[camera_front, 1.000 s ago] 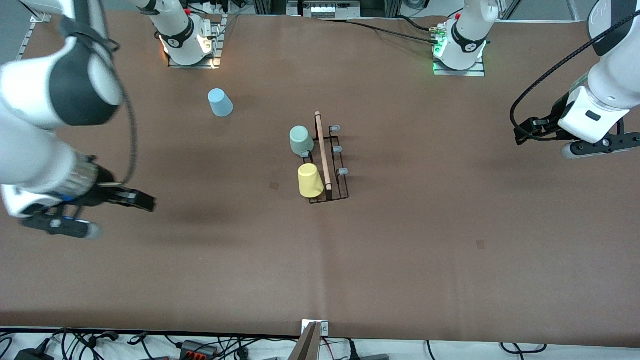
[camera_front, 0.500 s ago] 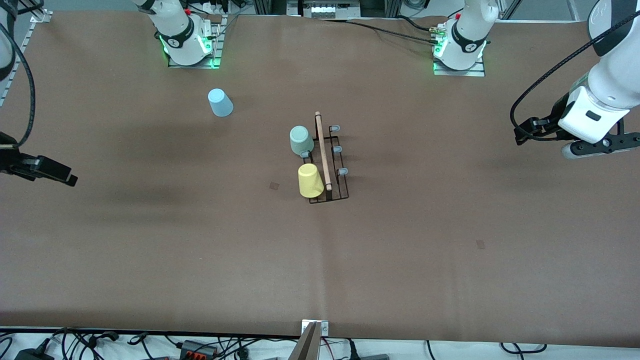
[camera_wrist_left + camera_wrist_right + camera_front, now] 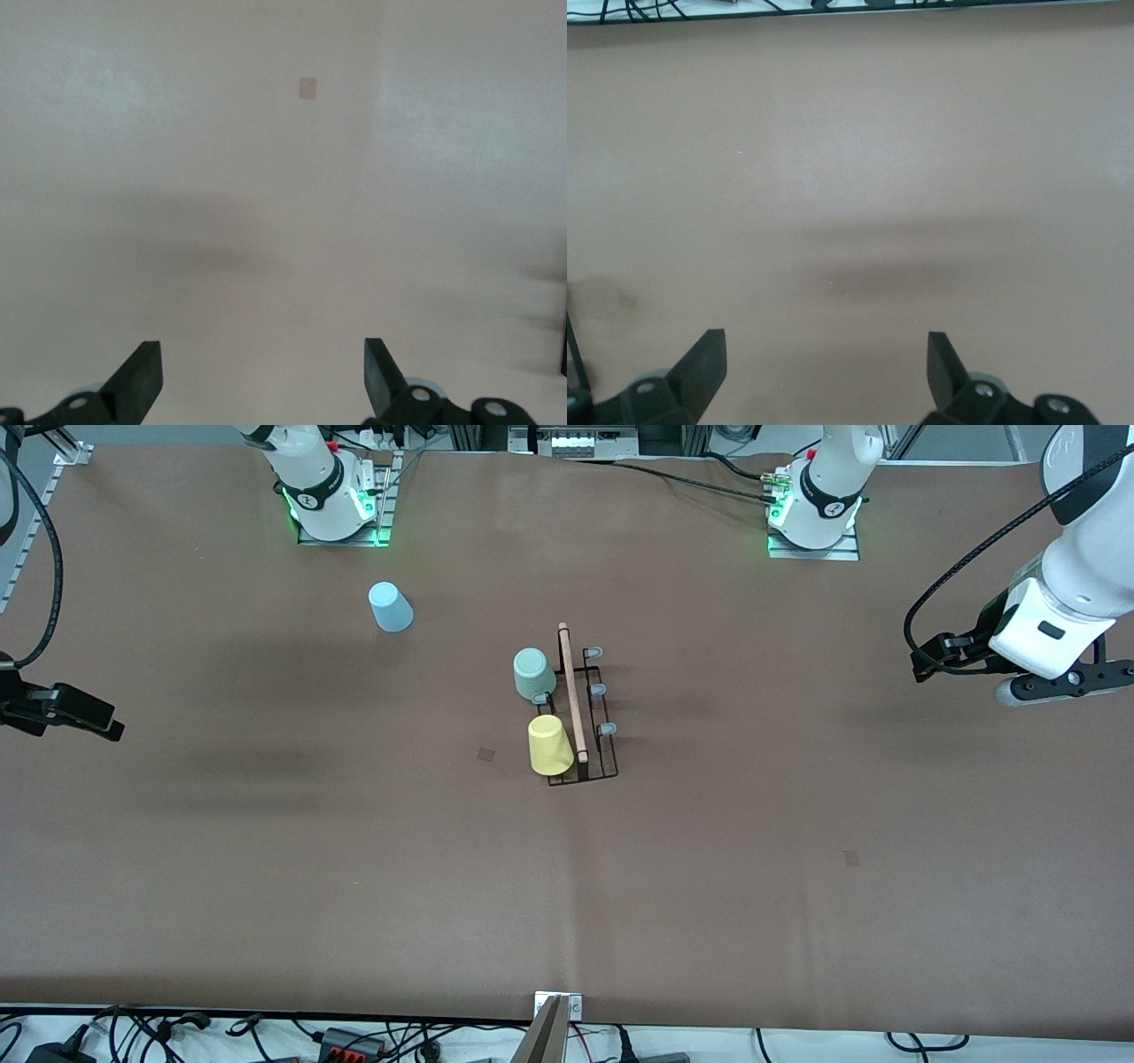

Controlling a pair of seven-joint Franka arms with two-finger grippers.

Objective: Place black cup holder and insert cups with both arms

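The black cup holder [image 3: 574, 695] stands at the table's middle, its wooden handle on top. A mint green cup [image 3: 533, 673] and a yellow cup [image 3: 549, 745] sit upside down on its pegs, on the side toward the right arm's end. The three pegs on the holder's side toward the left arm's end are bare. A light blue cup [image 3: 390, 607] stands upside down on the mat, farther from the camera. My left gripper [image 3: 941, 657] hangs open over the left arm's end of the table; its wrist view shows its empty fingers [image 3: 263, 376]. My right gripper [image 3: 78, 717] is open and empty [image 3: 826, 367] at the right arm's end.
Both arm bases [image 3: 332, 500] [image 3: 819, 505] stand at the table's edge farthest from the camera. Cables and a small mount [image 3: 554, 1027] line the edge nearest the camera. Two small square marks [image 3: 485, 754] [image 3: 851, 857] lie flat on the brown mat.
The right arm has swung away from the table's middle toward its own end, so less of it shows. The left arm, holder and cups have not moved.
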